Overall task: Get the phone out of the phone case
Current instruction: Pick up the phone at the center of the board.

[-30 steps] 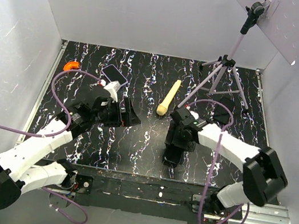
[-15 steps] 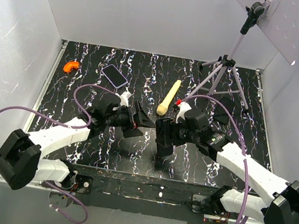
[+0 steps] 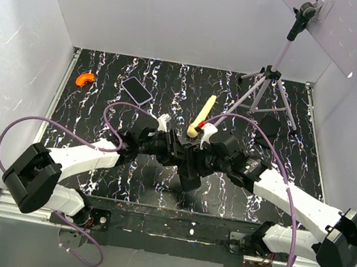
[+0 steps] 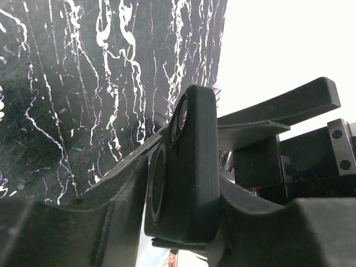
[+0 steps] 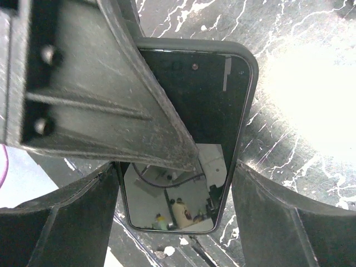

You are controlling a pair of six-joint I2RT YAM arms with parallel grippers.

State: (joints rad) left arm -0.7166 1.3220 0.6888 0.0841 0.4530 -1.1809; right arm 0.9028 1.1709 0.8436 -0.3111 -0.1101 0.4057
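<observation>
The right pincer (image 5: 175, 189) holds the phone case (image 5: 251, 72) by its two long edges, above the table (image 3: 174, 77), so the case sits between its fingers. The phone (image 5: 211, 111) is inside the case, with its glossy screen toward this pincer's camera. The left pincer (image 3: 176, 155) grips the same case through its thickness: one finger (image 5: 111, 100) lies across the screen, the other is behind the back.
</observation>
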